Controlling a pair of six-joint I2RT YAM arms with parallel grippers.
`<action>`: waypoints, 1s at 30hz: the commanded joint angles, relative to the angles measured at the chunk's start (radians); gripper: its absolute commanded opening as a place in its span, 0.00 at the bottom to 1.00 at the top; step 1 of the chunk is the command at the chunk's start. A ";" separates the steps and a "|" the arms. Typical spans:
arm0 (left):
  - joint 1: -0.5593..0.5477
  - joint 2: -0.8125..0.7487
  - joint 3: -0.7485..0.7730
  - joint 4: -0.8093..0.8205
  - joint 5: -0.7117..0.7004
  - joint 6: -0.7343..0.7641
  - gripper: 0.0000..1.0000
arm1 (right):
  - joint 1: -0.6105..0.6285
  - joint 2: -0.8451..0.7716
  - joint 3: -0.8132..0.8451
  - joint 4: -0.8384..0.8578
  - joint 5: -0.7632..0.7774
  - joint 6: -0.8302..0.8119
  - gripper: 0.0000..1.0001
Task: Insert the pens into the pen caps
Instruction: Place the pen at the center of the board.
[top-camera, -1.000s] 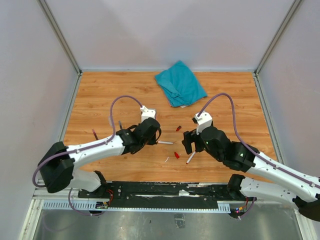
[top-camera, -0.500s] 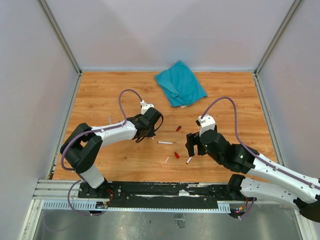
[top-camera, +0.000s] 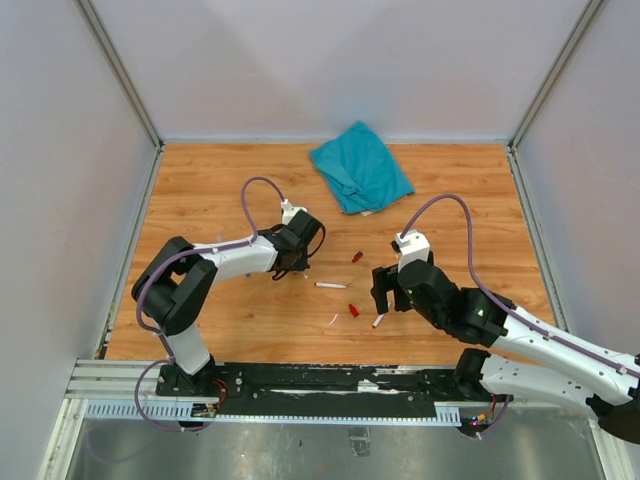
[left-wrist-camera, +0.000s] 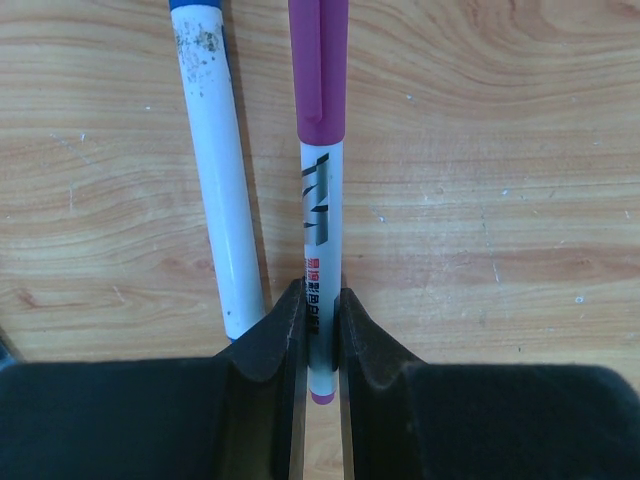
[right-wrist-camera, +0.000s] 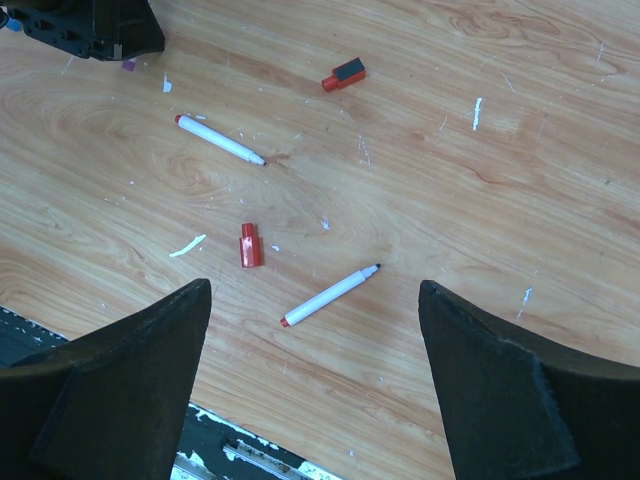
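Observation:
My left gripper (left-wrist-camera: 320, 325) is shut on the rear end of a white pen (left-wrist-camera: 318, 200) that wears a purple cap (left-wrist-camera: 320, 60); the pen lies low over the wood. A blue-capped pen (left-wrist-camera: 218, 180) lies right beside it on its left. In the top view the left gripper (top-camera: 291, 262) is left of centre. My right gripper (right-wrist-camera: 315, 375) is open and empty, hovering over an uncapped pen (right-wrist-camera: 330, 295) with a red end. A red cap (right-wrist-camera: 248, 245) lies to its left, another uncapped pen (right-wrist-camera: 220, 139) beyond, and a second red cap (right-wrist-camera: 343, 75) farther off.
A teal cloth (top-camera: 360, 167) lies at the back of the wooden table (top-camera: 220, 190). A small white scrap (top-camera: 334, 319) lies near the front red cap (top-camera: 353, 311). The black base rail (top-camera: 330, 380) runs along the near edge. Grey walls enclose three sides.
The left gripper moved down toward the table, and is now shut on the purple-capped pen. The right gripper shifted slightly toward the near edge, then stayed put.

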 joint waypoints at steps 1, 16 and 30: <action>0.011 0.025 0.032 0.035 0.015 0.016 0.18 | 0.003 0.005 -0.013 -0.011 0.031 0.012 0.84; 0.011 0.022 0.015 0.034 -0.008 -0.015 0.25 | 0.003 0.004 -0.009 -0.013 0.024 0.006 0.84; 0.016 -0.005 -0.017 0.053 -0.049 -0.096 0.16 | 0.003 -0.001 -0.009 -0.013 0.014 0.006 0.84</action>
